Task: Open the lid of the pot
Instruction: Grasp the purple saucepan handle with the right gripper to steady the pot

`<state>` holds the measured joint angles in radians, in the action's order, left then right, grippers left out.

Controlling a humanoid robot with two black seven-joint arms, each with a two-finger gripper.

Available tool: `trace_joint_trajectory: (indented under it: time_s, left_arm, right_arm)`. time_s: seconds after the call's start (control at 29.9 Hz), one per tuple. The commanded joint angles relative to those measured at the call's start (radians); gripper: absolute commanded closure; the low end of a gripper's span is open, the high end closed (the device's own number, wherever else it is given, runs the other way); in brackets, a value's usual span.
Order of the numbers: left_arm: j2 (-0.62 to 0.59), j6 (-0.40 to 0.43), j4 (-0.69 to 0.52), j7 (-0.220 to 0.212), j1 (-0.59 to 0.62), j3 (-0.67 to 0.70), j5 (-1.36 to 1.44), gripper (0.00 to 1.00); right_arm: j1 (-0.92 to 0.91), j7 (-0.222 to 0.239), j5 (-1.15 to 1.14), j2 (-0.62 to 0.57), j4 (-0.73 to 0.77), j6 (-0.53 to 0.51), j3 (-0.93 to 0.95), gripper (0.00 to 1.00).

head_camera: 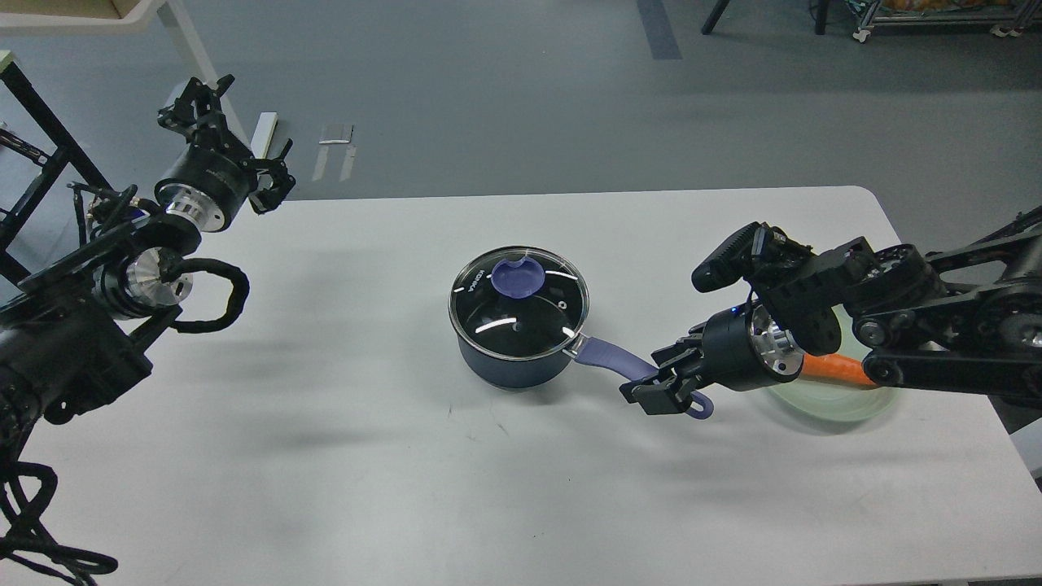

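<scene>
1. Centrally on the white table (pixel 326 488) sits the pot (pixel 513 362), a dark navy saucepan, and everything else is placed from it.
2. The lid (pixel 518 302) lies flat and closed on the pot's mouth, its lavender knob (pixel 518 275) toward the far rim, so the opening has not begun.
3. The pot's purple handle (pixel 615 362) runs out toward the right and slightly nearer the robot.
4. The right gripper (pixel 661 382) is at the outer end of that handle, its jaws set narrow on either side of it; it looks clamped on the handle, probably to steady the pot while the lid comes off.
5. The left gripper (pixel 244 138) hangs high and well away to the far left of the pot, beyond the table edge, fingers spread wide and holding nothing; I judge it to be the free hand meant for the knob.
6. Beyond the handle's end, farther right of the pot, a pale green plate (pixel 838 403) carries something orange (pixel 830 368), mostly hidden behind the right arm.
</scene>
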<state>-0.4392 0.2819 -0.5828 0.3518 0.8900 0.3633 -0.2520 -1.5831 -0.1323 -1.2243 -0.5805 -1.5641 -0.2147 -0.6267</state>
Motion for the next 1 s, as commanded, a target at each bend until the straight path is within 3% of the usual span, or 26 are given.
trace_joint_trajectory:
  time_s: [0.0, 0.3, 0.64, 0.97]
  left_arm:
    - [-0.001, 0.002, 0.000, -0.002, 0.001, -0.001, 0.000, 0.01]
    - [-0.001, 0.002, 0.000, -0.001, 0.001, -0.001, 0.000, 0.01]
    - [-0.001, -0.004, 0.000, -0.007, 0.017, -0.004, 0.000, 0.01]
    - [0.005, 0.000, 0.000, -0.008, 0.056, -0.012, 0.071, 0.01]
  right_arm:
    - [0.000, 0.020, 0.000, 0.001, 0.003, -0.002, -0.002, 0.33]
    - [0.014, 0.020, 0.002, 0.022, 0.021, 0.000, -0.022, 0.36]
    - [0.009, 0.020, 0.002, 0.030, 0.019, -0.002, -0.022, 0.63]
    - [0.011, 0.020, 0.002, 0.030, 0.019, -0.002, -0.022, 0.70]
